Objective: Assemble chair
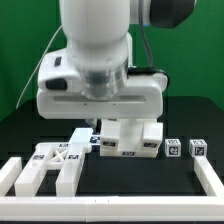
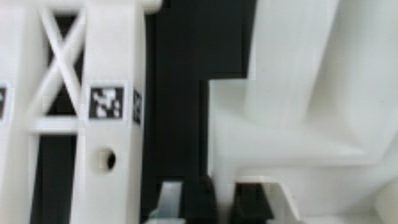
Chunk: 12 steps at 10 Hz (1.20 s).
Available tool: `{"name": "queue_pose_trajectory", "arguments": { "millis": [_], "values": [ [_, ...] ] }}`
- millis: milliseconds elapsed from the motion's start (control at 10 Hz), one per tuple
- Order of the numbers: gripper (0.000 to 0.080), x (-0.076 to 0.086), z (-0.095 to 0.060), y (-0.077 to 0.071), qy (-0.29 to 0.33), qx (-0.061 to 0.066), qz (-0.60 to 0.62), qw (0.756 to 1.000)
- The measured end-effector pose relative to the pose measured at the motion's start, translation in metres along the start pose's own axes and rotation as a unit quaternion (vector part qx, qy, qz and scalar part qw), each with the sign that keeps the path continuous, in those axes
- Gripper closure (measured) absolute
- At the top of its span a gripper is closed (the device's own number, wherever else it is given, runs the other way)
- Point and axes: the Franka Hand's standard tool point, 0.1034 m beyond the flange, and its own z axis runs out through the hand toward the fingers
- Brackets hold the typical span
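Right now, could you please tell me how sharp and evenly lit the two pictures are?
Exterior view: fairly sharp, though the glossy arm is nearly washed out above the black table. Wrist view: soft throughout, the chair part's tag blurred, white surfaces lacking detail.

Parts around the matte white plastic block (image 1: 125, 147)
On the exterior view's left of it, a white cross-braced plastic frame (image 1: 55, 165); on the exterior view's right, two tagged white plastic cubes (image 1: 172, 148).
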Motion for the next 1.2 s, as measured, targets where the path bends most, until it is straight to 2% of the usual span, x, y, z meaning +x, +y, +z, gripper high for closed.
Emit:
{"name": "queue_pose_trajectory", "arguments": {
  "millis": [100, 200, 300, 400, 500, 600, 700, 900, 1200],
  "values": [
    [0.0768, 0.004, 0.000, 0.002, -0.045, -0.002, 0.001, 0.999],
    [0.0768, -0.005, 0.006, 0.001, -0.097, 0.001, 0.011, 0.995],
    [0.0768, -0.022, 0.018, -0.001, -0.196, 0.002, 0.027, 0.980],
    [0.0768, -0.024, 0.029, 0.002, -0.272, 0.004, 0.031, 0.962],
    [0.0768, -0.016, 0.038, 0.004, -0.296, 0.001, 0.034, 0.955],
    [0.0768, 0.002, 0.036, 0.003, -0.257, -0.008, 0.033, 0.966],
    [0.0768, 0.001, 0.032, 0.003, -0.247, -0.008, 0.032, 0.969],
    [0.0768, -0.006, 0.036, 0.002, -0.234, -0.004, 0.034, 0.972],
    [0.0768, -0.010, 0.060, 0.004, -0.259, -0.004, 0.056, 0.964]
  ]
}}
